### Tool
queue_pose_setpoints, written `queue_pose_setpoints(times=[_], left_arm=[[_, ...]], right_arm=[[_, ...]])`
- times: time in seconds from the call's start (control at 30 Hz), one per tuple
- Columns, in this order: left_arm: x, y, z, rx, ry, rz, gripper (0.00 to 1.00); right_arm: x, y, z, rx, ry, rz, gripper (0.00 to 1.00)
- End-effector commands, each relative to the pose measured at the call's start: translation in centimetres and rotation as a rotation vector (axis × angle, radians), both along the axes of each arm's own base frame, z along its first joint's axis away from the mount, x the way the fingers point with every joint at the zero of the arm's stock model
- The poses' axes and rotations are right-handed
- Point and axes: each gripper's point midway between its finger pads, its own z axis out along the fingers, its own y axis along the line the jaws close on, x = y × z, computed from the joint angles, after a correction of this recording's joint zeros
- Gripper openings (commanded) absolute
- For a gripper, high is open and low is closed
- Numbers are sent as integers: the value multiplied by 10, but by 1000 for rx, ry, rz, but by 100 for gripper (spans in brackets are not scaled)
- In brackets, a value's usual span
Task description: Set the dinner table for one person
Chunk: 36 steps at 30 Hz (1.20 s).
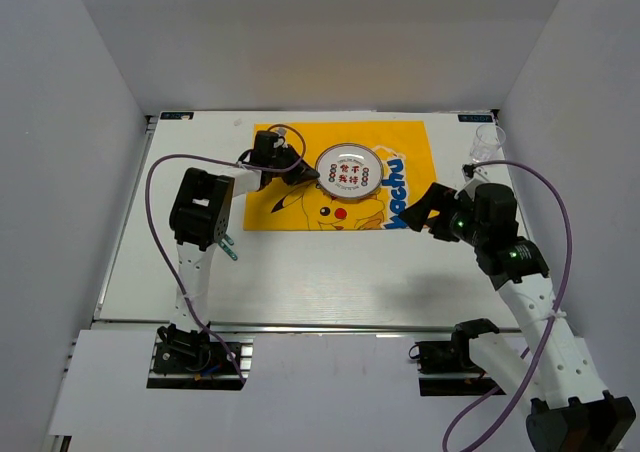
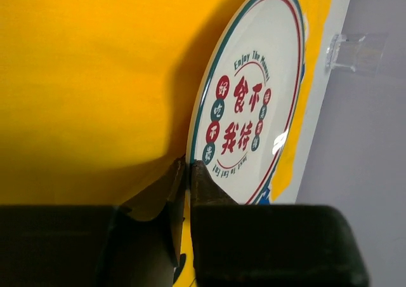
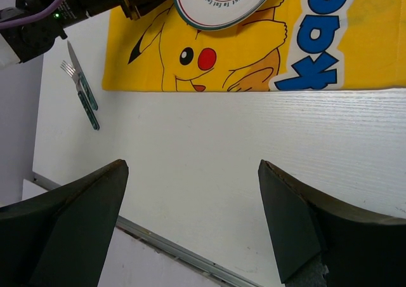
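White tabletop (image 1: 330, 272): broad flat surface that carries everything; it lies under both arms and stretches from their bases to the far wall.
Left hand (image 2: 188, 173): reaches over the far middle of the tabletop, its fingers pressed onto the left rim of the plate, one on each side, pinching it.
Right hand (image 3: 192, 173): fingers spread wide with nothing between them; it hangs over bare tabletop at the right end of the placemat, well clear of the surface.
Plate (image 1: 345, 172): round and white, with a dark green rim line and red characters in the middle; it sits on the placemat.
Placemat (image 1: 290, 207): yellow cloth with a cartoon print and blue letters, spread flat on the far half of the tabletop.
Fork and knife (image 3: 82, 90): green handles, lying side by side on bare tabletop just beside the placemat's left near corner.
Glass (image 1: 488, 142): clear and upright, at the far right corner of the tabletop, well apart from the plate.
Rail (image 1: 330, 324): metal strip along the near long edge.
Room: plain pale walls close in on the left, the right and the far side.
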Motion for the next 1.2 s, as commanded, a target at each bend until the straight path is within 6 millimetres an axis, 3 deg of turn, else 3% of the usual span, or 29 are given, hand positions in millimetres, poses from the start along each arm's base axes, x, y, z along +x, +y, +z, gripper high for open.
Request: queue_pose_setpoints(times=[0.0, 0.07, 0.1, 0.17, 0.23, 0.27, 0.3, 0.33, 0.4, 0.43, 0.47, 0.5, 0.53, 0.57, 0.6, 0.63, 0.7, 0.73, 0.77, 0.8, 0.83, 0.87, 0.9, 0.93, 0.97, 1.17], left_arm=[[10, 0, 49, -13, -89, 8, 22], [8, 2, 47, -7, -87, 17, 35], [11, 9, 51, 3, -92, 41, 50], [10, 12, 56, 15, -100, 47, 53], [9, 17, 73, 33, -129, 65, 70], [8, 22, 75, 55, -131, 86, 98], [6, 25, 82, 72, -149, 88, 98], [5, 27, 106, 71, -195, 94, 98], [-7, 38, 109, 132, -157, 106, 98], [-10, 46, 130, 154, -187, 134, 98], [-25, 49, 125, 191, -138, 130, 98], [-31, 60, 125, 246, -128, 152, 98], [-42, 67, 145, 263, -146, 162, 98], [-61, 77, 132, 310, -92, 155, 98], [-73, 85, 130, 353, -88, 148, 98], [-83, 95, 145, 376, -125, 165, 98], [-110, 109, 130, 448, -108, 124, 98], [-118, 120, 139, 472, -126, 138, 98], [-130, 124, 135, 494, -103, 117, 98], [-139, 131, 129, 521, -93, 93, 98], [-146, 133, 128, 533, -83, 79, 98], [-155, 136, 130, 554, -91, 49, 98], [-160, 139, 129, 565, -85, 37, 98], [-166, 143, 128, 583, -79, 33, 98], [-169, 145, 136, 591, -120, 27, 98], [-177, 145, 146, 579, -187, 12, 98]], right_arm=[[9, 1, 7, 7, -51, 3, 89], [13, 0, 2, 1, -34, -4, 89], [16, 0, 2, 4, -32, -11, 89], [24, -2, -7, -1, -3, -34, 89], [37, -7, -20, -5, 54, -95, 89], [45, -10, -19, -4, 57, -121, 89], [54, -12, -28, -14, 95, -146, 89], [64, -20, -31, -30, 105, -208, 89], [93, -34, -26, -58, 111, -297, 89], [108, -56, -27, -88, 122, -406, 89], [118, -62, -23, -97, 128, -452, 89], [139, -85, -21, -137, 153, -558, 89], [149, -96, -21, -150, 175, -621, 89], [162, -103, -37, -169, 238, -682, 89], [181, -124, -8, -186, 185, -795, 89], [183, -139, -10, -205, 222, -864, 89], [212, -161, -1, -205, 214, -979, 89], [214, -175, -2, -217, 239, -1031, 89], [226, -192, -19, -220, 285, -1096, 89], [232, -200, -17, -217, 287, -1126, 89], [248, -207, 1, -191, 249, -1145, 89], [258, -223, -13, -202, 272, -1174, 89], [267, -227, -12, -194, 266, -1173, 89], [282, -232, 2, -173, 222, -1171, 89], [292, -242, -15, -180, 250, -1158, 89], [330, -263, -30, -148, 246, -1149, 88]])
